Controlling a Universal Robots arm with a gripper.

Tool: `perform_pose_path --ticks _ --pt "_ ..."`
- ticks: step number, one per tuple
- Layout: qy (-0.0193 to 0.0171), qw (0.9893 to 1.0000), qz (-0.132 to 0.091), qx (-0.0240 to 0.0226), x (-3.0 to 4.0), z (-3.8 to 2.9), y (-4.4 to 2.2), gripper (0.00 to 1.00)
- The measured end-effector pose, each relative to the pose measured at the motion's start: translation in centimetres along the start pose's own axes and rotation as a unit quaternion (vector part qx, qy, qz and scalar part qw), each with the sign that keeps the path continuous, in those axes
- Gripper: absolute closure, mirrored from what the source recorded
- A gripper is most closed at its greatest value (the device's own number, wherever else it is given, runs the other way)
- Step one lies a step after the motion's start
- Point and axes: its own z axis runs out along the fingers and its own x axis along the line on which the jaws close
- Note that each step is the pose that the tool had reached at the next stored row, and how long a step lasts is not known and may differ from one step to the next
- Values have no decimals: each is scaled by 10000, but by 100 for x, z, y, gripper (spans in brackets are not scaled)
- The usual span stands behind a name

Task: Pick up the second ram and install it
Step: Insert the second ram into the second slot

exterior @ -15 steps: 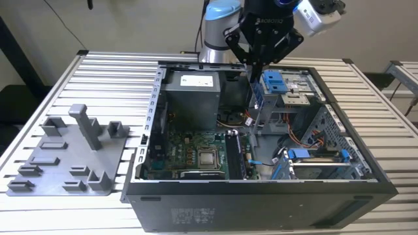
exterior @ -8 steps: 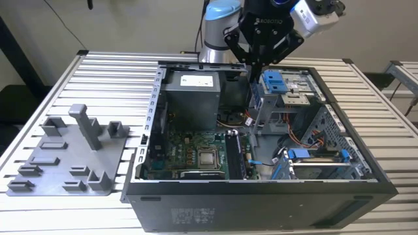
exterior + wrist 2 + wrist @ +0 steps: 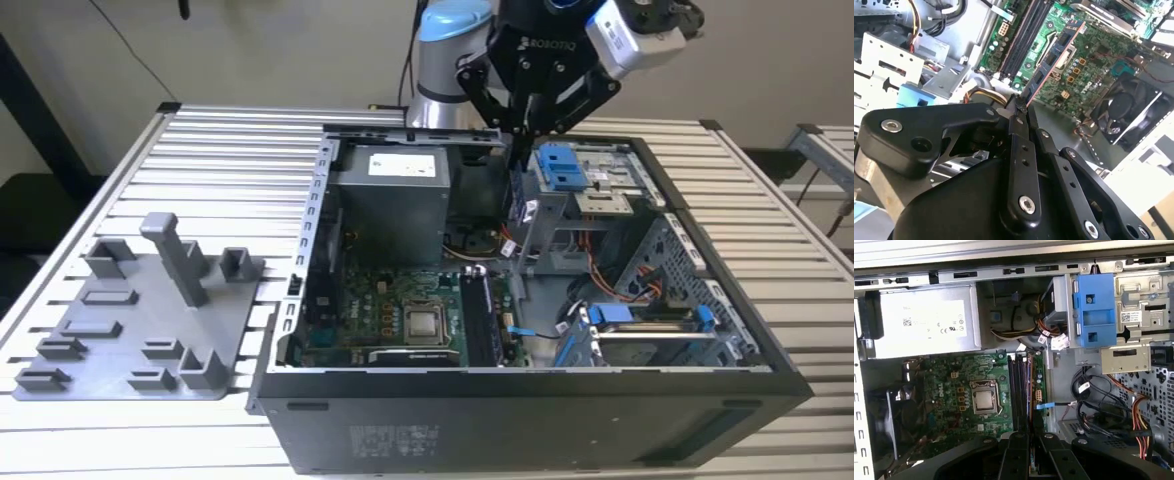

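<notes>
Exterior view: high, oblique, distant, framing the whole case (image 3: 534,400) with the arm (image 3: 447,60) at its 12 o'clock. First wrist view: near, straight down into it. Second wrist view: nearest, slanting along the gripper (image 3: 1019,102). All share the motherboard (image 3: 387,300).

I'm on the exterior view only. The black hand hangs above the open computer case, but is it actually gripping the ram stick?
Observer: Yes. In the second wrist view the black hand is shut on one end of the long, flat, dark blue-green circuit-board stick.
Operator: Is it in a slot yet?
Observer: Not seated. There it looks held over the green motherboard, off to one side of the long black memory slots.
</notes>
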Motion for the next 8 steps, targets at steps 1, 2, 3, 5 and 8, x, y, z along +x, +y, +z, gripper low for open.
perform_pose_path --ticks 1,2,3,5,8 --pt "12 10000 0 1 -6 1 1 86" --pt "30 10000 1 3 -13 2 2 86" --pt "51 10000 0 5 -23 5 3 86" --pt "80 10000 -8 9 -42 9 5 86" --pt "85 9999 -99 8 -48 19 7 86"
